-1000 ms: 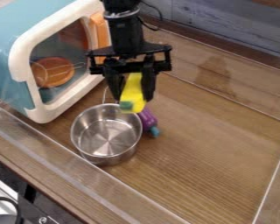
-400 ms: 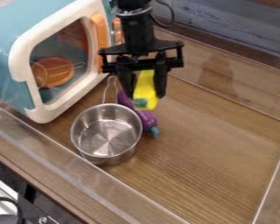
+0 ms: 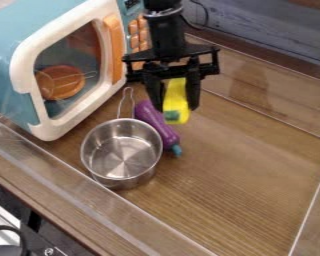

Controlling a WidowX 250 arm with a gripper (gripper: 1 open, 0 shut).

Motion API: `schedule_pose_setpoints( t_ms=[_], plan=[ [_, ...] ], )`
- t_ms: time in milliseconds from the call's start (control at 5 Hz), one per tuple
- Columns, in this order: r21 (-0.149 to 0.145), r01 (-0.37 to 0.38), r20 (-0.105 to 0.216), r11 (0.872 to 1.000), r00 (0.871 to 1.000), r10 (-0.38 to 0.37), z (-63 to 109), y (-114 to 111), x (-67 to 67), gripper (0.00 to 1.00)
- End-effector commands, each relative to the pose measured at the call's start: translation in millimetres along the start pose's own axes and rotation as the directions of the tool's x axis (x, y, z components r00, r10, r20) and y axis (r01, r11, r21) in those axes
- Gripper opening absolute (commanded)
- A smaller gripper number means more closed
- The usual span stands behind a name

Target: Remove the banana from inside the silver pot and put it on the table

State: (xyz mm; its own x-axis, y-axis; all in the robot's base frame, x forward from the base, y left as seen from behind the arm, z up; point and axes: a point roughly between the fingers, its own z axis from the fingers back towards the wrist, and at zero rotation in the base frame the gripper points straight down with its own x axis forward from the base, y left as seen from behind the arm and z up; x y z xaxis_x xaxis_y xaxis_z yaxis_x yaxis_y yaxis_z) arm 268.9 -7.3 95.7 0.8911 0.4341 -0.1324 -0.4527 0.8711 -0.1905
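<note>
Brown wood grain covers the table (image 3: pixel 243 190), with a clear raised rim along its edges. Nearest, at the lower left corner and outside that rim, lie a black cable (image 3: pixel 8 232) and a pale surface, both cut off by the frame.

Farther in, on the left part of the table, the pot (image 3: pixel 121 155) sits upright, round and shiny, its inside bare metal. Its thin wire handle (image 3: pixel 125 98) points away toward the far side.

Just beside the pot, on its right, lies a purple eggplant (image 3: pixel 156 124) with a teal end (image 3: pixel 175 151) toward the near side.

Beyond the pot, to the right of its handle, the black gripper (image 3: pixel 174 86) points down, closed on the banana (image 3: pixel 176 101). Yellow with a green tip (image 3: pixel 179 117) at its lower end, the banana hangs upright between the fingers, out of the pot and to its right. It is held clear of the table.

At the far left stands the microwave (image 3: pixel 27 48), teal with a cream front frame, an orange round piece (image 3: pixel 60 82) inside it. Behind everything runs a grey plank wall (image 3: pixel 272 30).
</note>
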Motion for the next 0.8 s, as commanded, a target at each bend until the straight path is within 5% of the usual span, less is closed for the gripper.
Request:
schedule_pose_setpoints(
  t_ms=[0,600],
  plan=[
    [-0.023,0.013,0.045,1.0,0.999,-0.012,10.5,-10.7,5.8,0.0],
    [-0.04,0.011,0.054,0.999,0.998,-0.009,5.4,-23.3,7.1,0.0]
  ],
)
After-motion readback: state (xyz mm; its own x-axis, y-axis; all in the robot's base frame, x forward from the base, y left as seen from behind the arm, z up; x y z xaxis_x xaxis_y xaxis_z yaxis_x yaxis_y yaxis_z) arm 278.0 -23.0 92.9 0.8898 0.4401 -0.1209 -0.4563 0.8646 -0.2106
